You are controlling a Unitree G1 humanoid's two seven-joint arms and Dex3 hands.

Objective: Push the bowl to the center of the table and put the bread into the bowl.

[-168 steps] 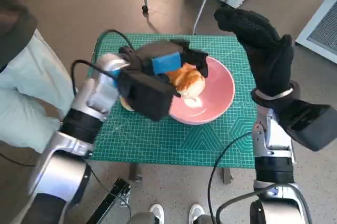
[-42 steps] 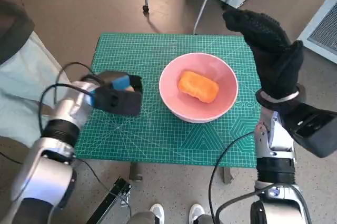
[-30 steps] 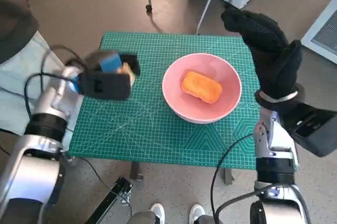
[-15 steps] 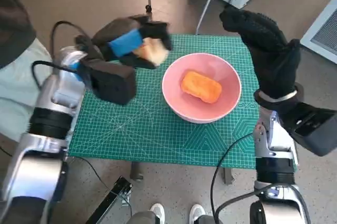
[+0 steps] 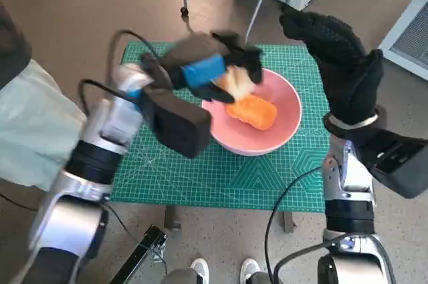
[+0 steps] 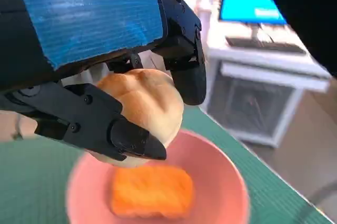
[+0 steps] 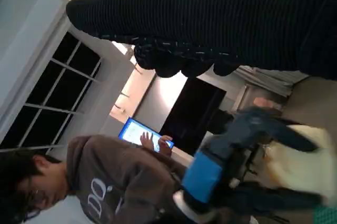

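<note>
Here the second step is judged in hand: a pale bread roll (image 6: 138,109) is gripped in the closed fingers of the left hand (image 5: 214,70) above the pink bowl (image 5: 284,130), where an orange piece (image 5: 251,111) lies, so lowering and release are called for, while the gloved right hand (image 5: 338,63) is held raised with nothing in it.

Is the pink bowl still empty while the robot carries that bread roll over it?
No: an orange piece of bread already lies in the pink bowl, below the bread roll that the left hand holds.
</note>
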